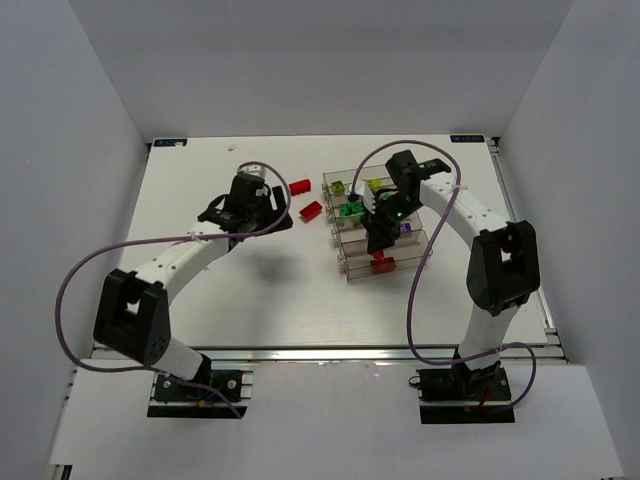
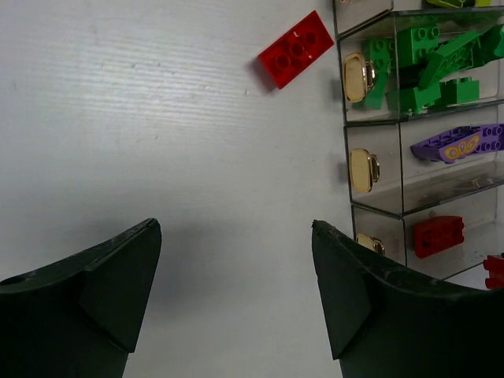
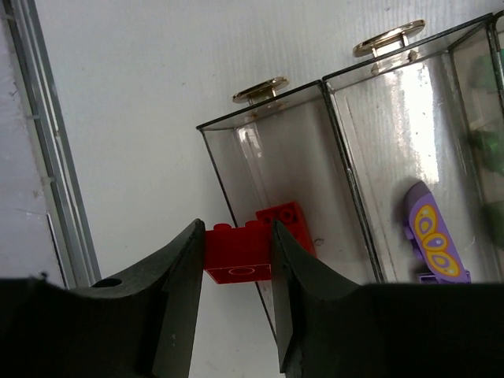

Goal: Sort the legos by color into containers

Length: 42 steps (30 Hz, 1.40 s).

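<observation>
My right gripper (image 3: 236, 236) is shut on a red lego (image 3: 236, 253), held over the near wall of the end clear container (image 3: 268, 150). Another red lego (image 3: 287, 220) lies inside that container. The container beside it holds a purple piece (image 3: 431, 232). From above, the right gripper (image 1: 379, 238) hangs over the row of containers (image 1: 350, 268). My left gripper (image 2: 236, 228) is open over bare table, with nothing between its fingers. A loose red lego (image 2: 296, 49) lies ahead of it, just left of the container with green legos (image 2: 425, 67).
A second loose red lego (image 1: 299, 186) lies on the table behind the first (image 1: 311, 210). Yellow-green legos (image 1: 340, 187) fill the farthest container. Gold knobs (image 2: 358, 76) stick out from the container ends. White walls enclose the table on three sides.
</observation>
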### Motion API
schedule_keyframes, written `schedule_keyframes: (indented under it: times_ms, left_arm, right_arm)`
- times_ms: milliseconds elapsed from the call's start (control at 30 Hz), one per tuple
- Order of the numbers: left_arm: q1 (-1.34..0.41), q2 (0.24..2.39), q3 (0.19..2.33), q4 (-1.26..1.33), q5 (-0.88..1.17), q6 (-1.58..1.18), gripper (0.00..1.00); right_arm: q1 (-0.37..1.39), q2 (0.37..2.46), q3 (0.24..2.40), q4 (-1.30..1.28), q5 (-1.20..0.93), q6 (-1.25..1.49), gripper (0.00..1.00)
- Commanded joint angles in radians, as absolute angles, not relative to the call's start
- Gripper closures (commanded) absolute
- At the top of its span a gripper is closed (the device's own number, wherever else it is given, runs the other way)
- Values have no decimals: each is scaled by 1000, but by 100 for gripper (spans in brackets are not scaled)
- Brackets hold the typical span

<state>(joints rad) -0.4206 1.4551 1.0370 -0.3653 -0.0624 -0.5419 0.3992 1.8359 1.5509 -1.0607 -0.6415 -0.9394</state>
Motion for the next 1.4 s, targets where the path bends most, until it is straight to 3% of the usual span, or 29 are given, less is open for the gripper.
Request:
schedule_keyframes:
  times_ms: [0, 167, 300, 400, 767, 967, 1367]
  left_arm:
    - [-416, 1529, 1130, -337, 41, -441, 13]
    - [-416, 1611, 1202, -330, 101, -370, 13]
    - [-416, 1669, 1242, -319, 133, -338, 13]
    - [-416, 1715, 1275, -308, 166, -310, 13]
    - [-416, 1908, 1434, -340, 299, -8, 19]
    - [-416, 1953, 1427, -266, 244, 179, 19]
    - [-423, 2131, 1563, -207, 170, 221, 23]
  right_arm:
    - [388, 1832, 1531, -963, -661, -898, 78]
    - [376, 1856, 1532, -923, -635, -903, 55]
    - [362, 1861, 1528, -908, -634, -904, 45]
    - [350, 1852, 1526, -907, -650, -900, 31]
    - [261, 1706, 1511, -882, -791, -900, 41]
    - [218, 1651, 1486, -882, -844, -907, 40]
    - [163, 1591, 1493, -887, -859, -896, 38]
